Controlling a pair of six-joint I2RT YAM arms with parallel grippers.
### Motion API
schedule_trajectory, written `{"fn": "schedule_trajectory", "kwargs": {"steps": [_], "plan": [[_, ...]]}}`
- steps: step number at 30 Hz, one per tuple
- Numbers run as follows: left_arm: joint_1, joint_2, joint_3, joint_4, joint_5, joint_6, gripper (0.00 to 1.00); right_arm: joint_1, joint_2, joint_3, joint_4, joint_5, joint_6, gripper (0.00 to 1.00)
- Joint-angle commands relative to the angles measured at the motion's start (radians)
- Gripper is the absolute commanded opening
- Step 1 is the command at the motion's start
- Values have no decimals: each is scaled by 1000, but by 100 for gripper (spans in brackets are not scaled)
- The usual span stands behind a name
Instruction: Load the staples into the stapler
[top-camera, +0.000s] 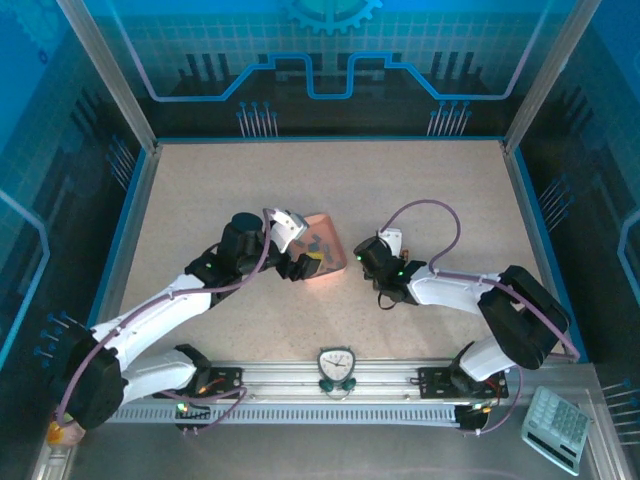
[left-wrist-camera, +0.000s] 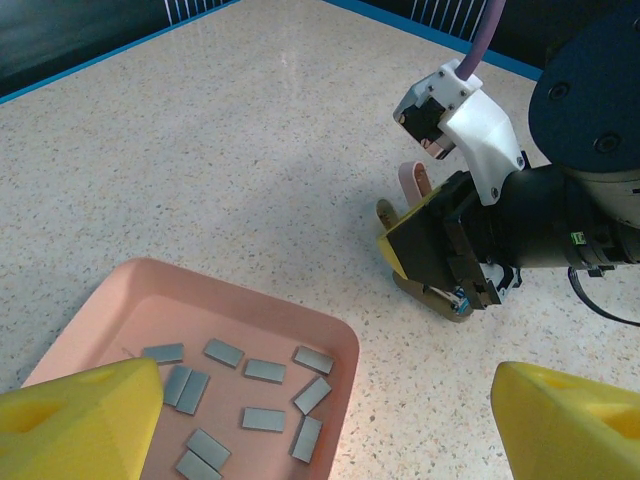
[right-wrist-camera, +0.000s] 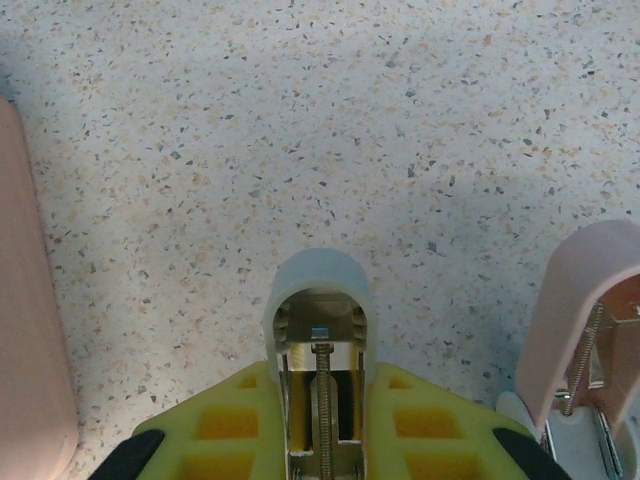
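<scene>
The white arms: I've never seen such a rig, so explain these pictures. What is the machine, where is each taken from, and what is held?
They are two robot arms, each ending in a yellow two-finger tool. The top view looks down from above; the other two come from cameras on the wrists. On the table a pink tray holds grey staples. The left tool hangs open over it, holding nothing. The right tool is shut on an open stapler; a pink stapler stands beside it.

Staples (left-wrist-camera: 265, 370) lie in the tray (left-wrist-camera: 118, 288) on the table (left-wrist-camera: 250, 130), left of the stapler (right-wrist-camera: 318, 290).
</scene>
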Motion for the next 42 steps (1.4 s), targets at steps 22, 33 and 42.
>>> {"fn": "schedule_trajectory", "kwargs": {"steps": [22,33,42], "plan": [[5,27,41,4,13,-4,86,-3,49,-21,63,-29,-101,18],[6,21,42,-2,7,1,86,-7,30,-10,44,-44,-123,35],[24,31,58,-7,-4,-74,86,2,-133,49,-137,-50,-160,42]]}}
